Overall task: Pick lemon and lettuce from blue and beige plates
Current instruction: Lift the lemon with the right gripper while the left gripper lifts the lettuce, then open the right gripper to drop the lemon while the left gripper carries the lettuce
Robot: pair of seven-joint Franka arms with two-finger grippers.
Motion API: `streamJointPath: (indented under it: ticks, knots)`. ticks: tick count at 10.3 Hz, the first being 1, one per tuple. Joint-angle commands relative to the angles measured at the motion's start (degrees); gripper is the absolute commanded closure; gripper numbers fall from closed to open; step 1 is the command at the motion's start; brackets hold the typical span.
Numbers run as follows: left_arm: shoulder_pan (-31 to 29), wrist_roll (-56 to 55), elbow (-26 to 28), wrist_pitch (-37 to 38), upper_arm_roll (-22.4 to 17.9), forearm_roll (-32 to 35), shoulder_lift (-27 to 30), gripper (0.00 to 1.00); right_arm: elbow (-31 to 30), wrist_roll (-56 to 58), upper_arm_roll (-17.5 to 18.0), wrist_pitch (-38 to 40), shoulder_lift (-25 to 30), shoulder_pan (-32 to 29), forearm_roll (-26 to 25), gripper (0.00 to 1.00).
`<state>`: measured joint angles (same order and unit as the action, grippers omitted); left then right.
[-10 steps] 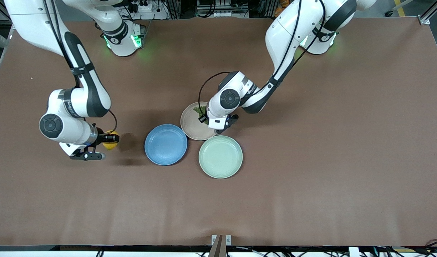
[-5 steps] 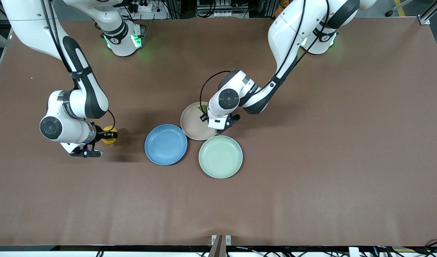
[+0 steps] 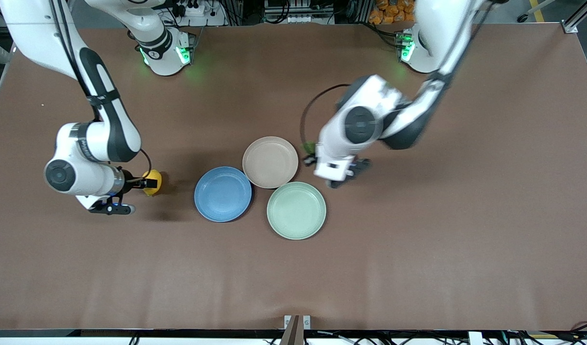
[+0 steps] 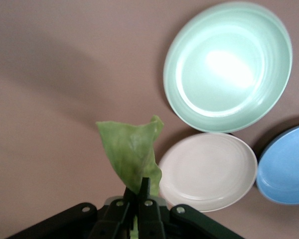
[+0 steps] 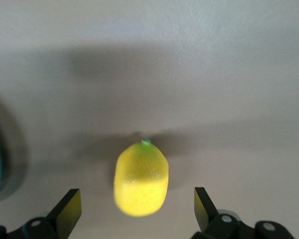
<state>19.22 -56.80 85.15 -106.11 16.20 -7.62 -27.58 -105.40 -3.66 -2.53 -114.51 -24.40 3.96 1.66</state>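
Left tool (image 4: 134, 199) clenched on crinkled lettuce (image 4: 130, 152) above brown worktop (image 3: 418, 239); right tool (image 5: 137, 211) spread wide, smooth oval lemon (image 5: 141, 177) apparently released.

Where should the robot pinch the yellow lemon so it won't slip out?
Probably across its fat middle. The lemon is oval, with its green tip pointing away from the right gripper, so the open fingers should close on its two long sides, coming straight in as they face now. The left gripper is busy holding the lettuce above the table.
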Motion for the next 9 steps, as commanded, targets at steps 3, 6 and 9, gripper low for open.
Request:
streamJointPath:
  ticks: [3, 6, 9]
  knots:
    - [-14.9, 34.9, 4.2, 6.4, -0.3, 9.7, 1.2, 1.00, 12.6, 0.5, 1.6, 18.8, 9.2, -0.4, -0.1, 0.00]
    - [-19.5, 43.3, 4.1, 5.7, -1.3, 15.3, -2.5, 1.00, 17.8, 0.6, 1.6, 25.7, 15.5, -0.6, -0.2, 0.00]
    - [-21.5, 44.4, 3.6, 5.0, -1.4, 16.7, -3.2, 0.00, 17.5, 0.5, 1.4, 29.1, 21.7, -1.2, -1.1, 0.00]
